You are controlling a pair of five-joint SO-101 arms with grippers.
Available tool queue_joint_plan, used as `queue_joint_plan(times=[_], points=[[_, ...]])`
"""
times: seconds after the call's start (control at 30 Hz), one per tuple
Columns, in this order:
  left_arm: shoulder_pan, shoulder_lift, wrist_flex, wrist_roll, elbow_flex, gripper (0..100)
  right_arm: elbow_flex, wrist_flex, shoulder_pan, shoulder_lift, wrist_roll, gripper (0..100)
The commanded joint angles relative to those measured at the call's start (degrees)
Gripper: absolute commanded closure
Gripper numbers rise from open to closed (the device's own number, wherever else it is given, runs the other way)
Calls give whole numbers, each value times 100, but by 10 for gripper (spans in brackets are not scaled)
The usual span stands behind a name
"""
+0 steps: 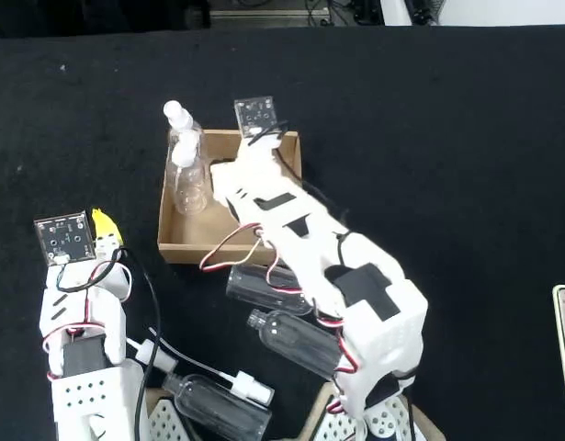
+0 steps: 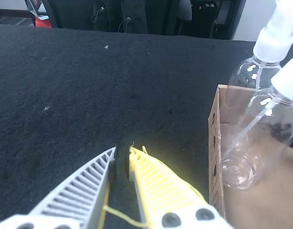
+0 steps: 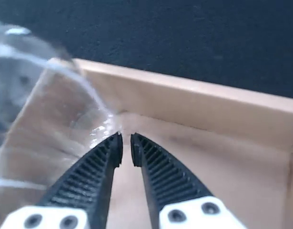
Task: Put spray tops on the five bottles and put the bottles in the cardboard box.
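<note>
Cardboard box [image 1: 195,248], two capped bottles [image 1: 189,184] inside, right pincer [image 3: 126,143] closed (empty) beside them, left pincer [image 2: 121,155] closed.

No text, number or sign could be read. The box [image 2: 215,143] bore a few small dark printed marks [image 2: 213,168] on its left outer wall, too small to make out.

High camera looks down on the whole table [image 1: 447,138]. Wrist cameras sit close behind their jaws, the left facing bare table, the right facing into the box [image 1: 186,250], which all three views share.
</note>
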Motion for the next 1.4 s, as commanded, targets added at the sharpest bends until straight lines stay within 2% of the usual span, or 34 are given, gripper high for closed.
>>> queue_joint_plan(times=[0.0,0.2,0.33,0.47,0.67,0.8,1.0,1.37], points=[[48,-88,18,-35,145,970,-48,229,158,-892,-18,983],[48,-88,18,-35,145,970,936,1345,114,-2448,-18,983],[48,-88,18,-35,145,970,1226,2066,-264,-3204,-9,983],[48,-88,18,-35,145,970,1279,2338,-747,-3380,-18,983],[48,-88,18,-35,145,970,1235,2286,-1345,-3029,-62,983],[48,-88,18,-35,145,970,1279,1749,-1538,-2738,-62,987],[40,-88,18,-35,145,970,1279,1011,-1503,-2141,-62,987],[31,-88,18,-35,145,970,1244,853,-1134,-1938,-53,987]])
